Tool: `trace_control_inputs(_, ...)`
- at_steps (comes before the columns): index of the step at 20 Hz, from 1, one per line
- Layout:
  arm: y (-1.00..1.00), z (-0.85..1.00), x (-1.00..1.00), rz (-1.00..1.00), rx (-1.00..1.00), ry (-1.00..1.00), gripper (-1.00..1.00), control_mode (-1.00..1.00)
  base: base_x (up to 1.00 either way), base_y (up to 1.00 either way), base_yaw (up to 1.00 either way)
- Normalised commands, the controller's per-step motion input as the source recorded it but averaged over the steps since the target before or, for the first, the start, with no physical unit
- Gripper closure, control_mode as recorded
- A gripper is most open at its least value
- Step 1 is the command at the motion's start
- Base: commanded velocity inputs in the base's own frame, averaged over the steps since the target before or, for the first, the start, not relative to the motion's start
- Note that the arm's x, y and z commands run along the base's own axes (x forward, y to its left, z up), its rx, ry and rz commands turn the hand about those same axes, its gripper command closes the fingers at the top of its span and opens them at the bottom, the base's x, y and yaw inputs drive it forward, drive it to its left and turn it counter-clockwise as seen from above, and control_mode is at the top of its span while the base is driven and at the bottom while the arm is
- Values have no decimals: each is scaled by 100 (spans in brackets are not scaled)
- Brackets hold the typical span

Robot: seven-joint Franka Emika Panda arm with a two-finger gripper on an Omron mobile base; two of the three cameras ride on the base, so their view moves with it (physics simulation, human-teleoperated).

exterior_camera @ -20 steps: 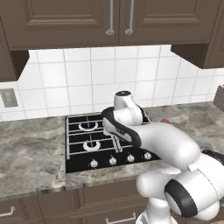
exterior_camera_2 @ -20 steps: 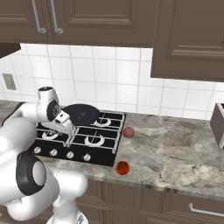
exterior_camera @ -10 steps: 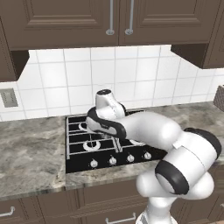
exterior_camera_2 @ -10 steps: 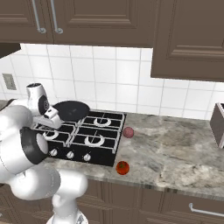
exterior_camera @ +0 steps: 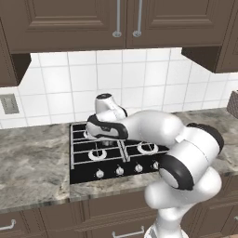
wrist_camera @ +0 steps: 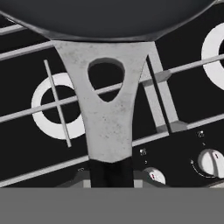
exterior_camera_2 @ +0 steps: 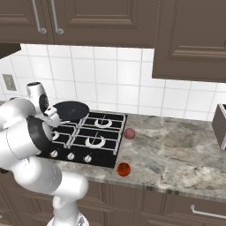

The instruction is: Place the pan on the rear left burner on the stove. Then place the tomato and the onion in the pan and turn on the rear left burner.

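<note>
Kitchen scene with a white robot arm reaching over a black four-burner stove (exterior_camera_2: 84, 143) set into a grey marbled worktop (exterior_camera_2: 176, 152), below white wall tiles and dark brown cabinets. In the right base view, the gripper (exterior_camera_2: 52, 115) sits at the stove's left side, closed on the handle of the pan (exterior_camera_2: 70, 110), a shallow round black pan held level above the stove's back-left corner. The pan covers most of the rear left burner, so that burner cannot be picked out there.

In the hand view, the gripper (wrist_camera: 111, 175) is clamped shut on the dark end of the pan's handle, whose pale grey neck with a teardrop hole widens up to the black pan at the top. Below the pan lie pale grey grate bars, silver burner rings and small silver knobs (wrist_camera: 211, 161).

Right of the stove, the onion (exterior_camera_2: 129, 133), a dull pinkish ball, rests on the worktop just beside the stove's edge. The tomato (exterior_camera_2: 124, 169), glossy and red-orange, lies nearer the worktop's front edge, close to the stove's front right corner. The two are apart from each other and from the pan.

In the left base view, the arm's white links hide the pan and the stove's (exterior_camera: 88, 167) back row.
</note>
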Motion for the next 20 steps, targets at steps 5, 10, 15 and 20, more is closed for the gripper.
trace_control_inputs(5,42,-18,3,0,0,0,100,-100,0,0,0)
trace_control_inputs(10,34,-16,7,0,0,0,100,-100,0,0,0)
trace_control_inputs(15,22,-13,13,0,0,0,100,-100,0,0,0)
trace_control_inputs(20,24,-18,24,0,0,0,100,-100,0,0,0)
